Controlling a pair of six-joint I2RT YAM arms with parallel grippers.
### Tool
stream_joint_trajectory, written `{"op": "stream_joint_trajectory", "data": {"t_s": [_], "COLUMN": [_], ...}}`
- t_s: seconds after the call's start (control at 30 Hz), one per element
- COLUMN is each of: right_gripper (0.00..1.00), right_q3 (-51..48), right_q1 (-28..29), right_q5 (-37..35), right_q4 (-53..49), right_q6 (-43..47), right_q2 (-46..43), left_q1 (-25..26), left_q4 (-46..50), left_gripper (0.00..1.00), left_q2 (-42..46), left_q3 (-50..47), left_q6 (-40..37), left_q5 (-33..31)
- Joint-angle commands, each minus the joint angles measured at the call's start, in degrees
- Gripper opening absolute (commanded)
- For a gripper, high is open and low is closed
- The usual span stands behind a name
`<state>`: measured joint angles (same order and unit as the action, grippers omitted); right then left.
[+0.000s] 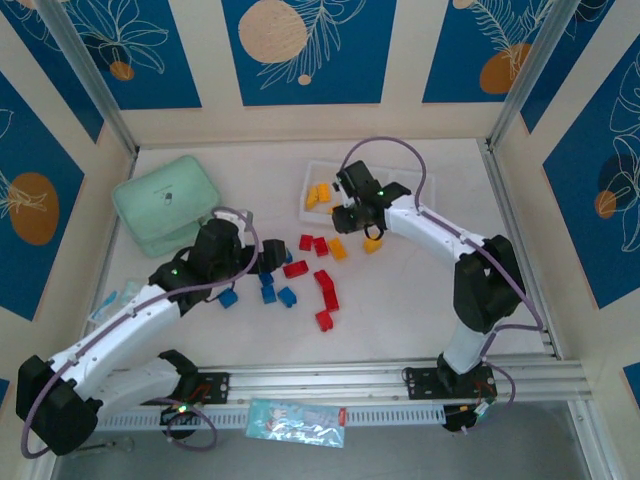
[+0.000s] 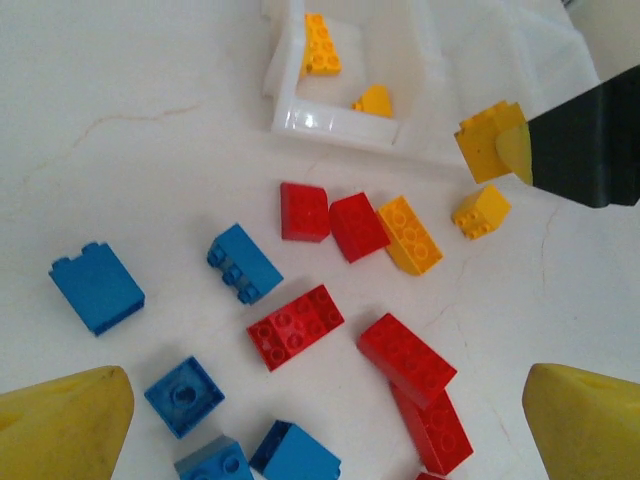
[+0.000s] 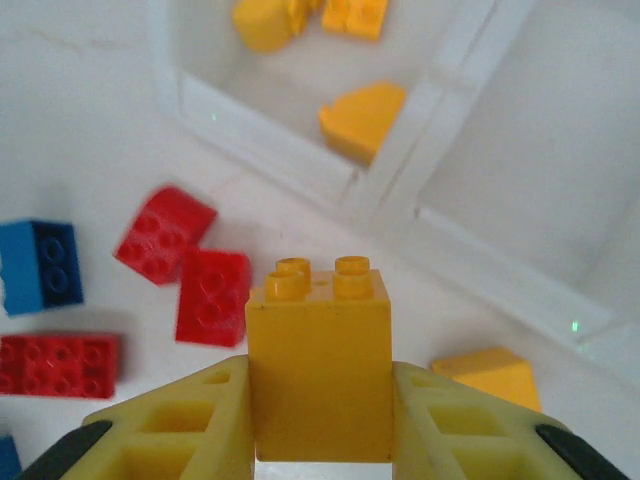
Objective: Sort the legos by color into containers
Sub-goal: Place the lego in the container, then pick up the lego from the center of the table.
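Observation:
My right gripper [image 3: 320,405] is shut on an upright yellow lego [image 3: 320,350], held above the table just short of the white tray [image 3: 400,175]. The same yellow lego [image 2: 485,140] hangs from the black right gripper [image 2: 520,145] near the tray's corner [image 2: 335,122]. Several yellow legos [image 1: 318,193] lie in the tray's left compartment. My left gripper [image 2: 325,430] is open over loose red legos [image 2: 295,327] and blue legos [image 2: 243,263], holding nothing. In the top view the left gripper [image 1: 262,262] hovers above the blue legos [image 1: 268,287]. Two yellow legos [image 2: 410,235] lie on the table.
A mint-green lidded box [image 1: 165,203] stands at the back left. Red legos [image 1: 325,290] are scattered mid-table. A metal rail [image 1: 400,380] runs along the near edge, with a plastic packet [image 1: 295,422] in front of it. Walls close in both sides.

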<state>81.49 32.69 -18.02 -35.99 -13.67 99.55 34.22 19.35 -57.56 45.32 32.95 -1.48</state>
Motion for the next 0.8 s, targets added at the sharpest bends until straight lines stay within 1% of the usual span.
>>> {"op": "stream_joint_trajectory", "data": {"t_s": [0.0, 0.1, 0.2, 0.3, 0.43, 0.5, 0.57, 0.67, 0.77], "right_gripper": [0.33, 0.33, 0.33, 0.36, 0.48, 0.51, 0.52, 0.55, 0.59], "right_q3": [5.5, 11.6, 19.3, 25.7, 31.7, 31.8, 29.9, 24.6, 15.9], "right_q1": [0.3, -0.5, -1.5, -2.5, -3.1, -2.8, -2.2, -1.6, -1.9], "right_q5": [-0.5, -1.3, -3.1, -4.8, -2.6, -1.7, -1.2, -1.4, -0.6], "right_q4": [0.5, 1.7, 0.2, -1.0, -3.4, -3.9, -3.6, -3.8, -3.0], "right_q6": [0.9, 0.1, -0.2, -0.2, 0.2, 0.2, 0.3, -0.7, -3.3], "right_q2": [5.1, 10.5, 16.3, 21.2, 24.4, 23.1, 20.7, 15.6, 8.7], "left_q1": [-1.8, -2.7, -3.2, -3.4, -3.7, -3.7, -3.7, -3.7, -3.7], "left_q4": [0.5, 0.1, -0.5, -0.6, -0.5, -0.2, -0.1, -0.3, 0.1], "left_gripper": [0.99, 0.99, 0.99, 0.99, 0.99, 0.99, 0.99, 0.99, 0.99], "left_q2": [-1.6, -3.0, -3.9, -4.0, -4.5, -4.7, -4.7, -4.6, -4.5], "left_q3": [2.6, 3.2, 3.4, 3.6, 4.2, 4.6, 4.8, 4.5, 4.5], "left_q6": [-2.4, -2.5, -2.4, -2.8, -3.5, -3.9, -3.7, -3.0, -2.5], "left_q5": [2.3, 2.1, 2.1, 2.0, 2.8, 3.4, 3.8, 4.9, 6.8]}}
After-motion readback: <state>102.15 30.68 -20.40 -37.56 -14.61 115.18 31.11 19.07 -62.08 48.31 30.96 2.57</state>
